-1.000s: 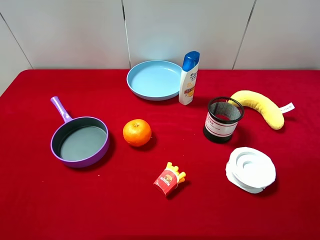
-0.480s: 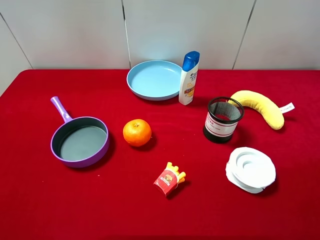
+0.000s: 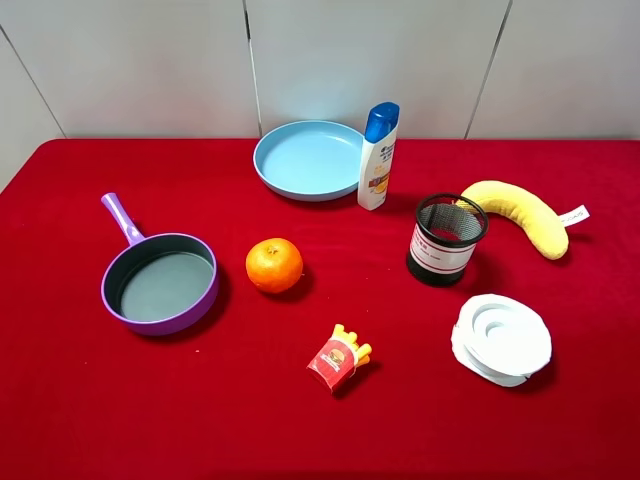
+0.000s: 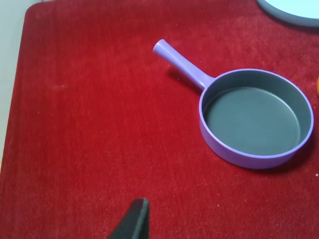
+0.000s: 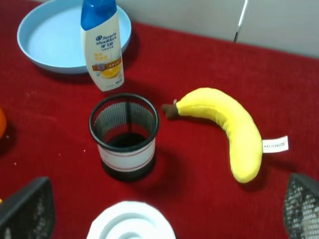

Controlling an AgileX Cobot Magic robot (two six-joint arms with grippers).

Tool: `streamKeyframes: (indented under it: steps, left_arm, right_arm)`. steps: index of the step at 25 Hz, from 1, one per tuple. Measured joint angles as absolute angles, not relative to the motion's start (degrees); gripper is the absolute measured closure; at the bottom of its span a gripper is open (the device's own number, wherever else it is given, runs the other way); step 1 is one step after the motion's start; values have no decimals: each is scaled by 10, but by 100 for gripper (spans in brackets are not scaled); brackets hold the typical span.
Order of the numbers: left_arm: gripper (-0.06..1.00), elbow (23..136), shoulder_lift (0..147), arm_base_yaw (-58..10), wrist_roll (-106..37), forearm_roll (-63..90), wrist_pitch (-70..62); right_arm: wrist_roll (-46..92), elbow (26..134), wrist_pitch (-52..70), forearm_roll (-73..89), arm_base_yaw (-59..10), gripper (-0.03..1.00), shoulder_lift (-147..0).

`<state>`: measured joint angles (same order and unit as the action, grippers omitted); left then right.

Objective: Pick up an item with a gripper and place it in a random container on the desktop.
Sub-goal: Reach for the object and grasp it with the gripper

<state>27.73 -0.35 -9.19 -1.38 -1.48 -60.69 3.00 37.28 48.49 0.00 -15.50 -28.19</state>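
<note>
Left gripper [image 4: 136, 223]: only one dark finger [image 4: 134, 219] shows at the edge of the left wrist view, above bare red tablecloth [image 3: 90, 420]. I cannot tell whether the jaws are apart or together.

Purple frying pan [image 3: 160, 283]: upright at the left of the table, grey inside holding nothing, lilac handle [image 3: 122, 217] pointing toward the back-left.

Orange [image 3: 274, 265]: just right of the pan, not touching it.

Light blue plate [image 3: 308, 160]: at the back, near the wall.

Toy fries [image 3: 339, 358]: red carton lying on the cloth toward the front, right of the orange and well apart from the pan. Nothing grips it.

Shampoo bottle [image 3: 378, 157]: upright, beside the plate's right rim.

Black mesh cup [image 3: 446, 239]: upright.

White round lid [image 3: 502, 339]: in front of the cup.

Plush banana [image 3: 517, 215]: lying right of the cup.

Right gripper [image 5: 167, 201]: fingers [image 5: 27, 209] spread wide, nothing between them, high up and well short of the lid.
</note>
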Motion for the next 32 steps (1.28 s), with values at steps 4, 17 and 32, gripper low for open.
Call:
streamKeyframes:
  steps: [4,17,32]
  left_arm:
    - [-5,277,-3,-92,-14,-15,-607]
    - [-5,277,-3,-92,-14,-15,-607]
    - [-5,277,-3,-92,-14,-15,-607]
  right_arm:
    - [41,390,468,8,-155,27,-339]
    - [49,399,430,30,-284,27,-466]
    - [36,399,397,32,-470,27,-558]
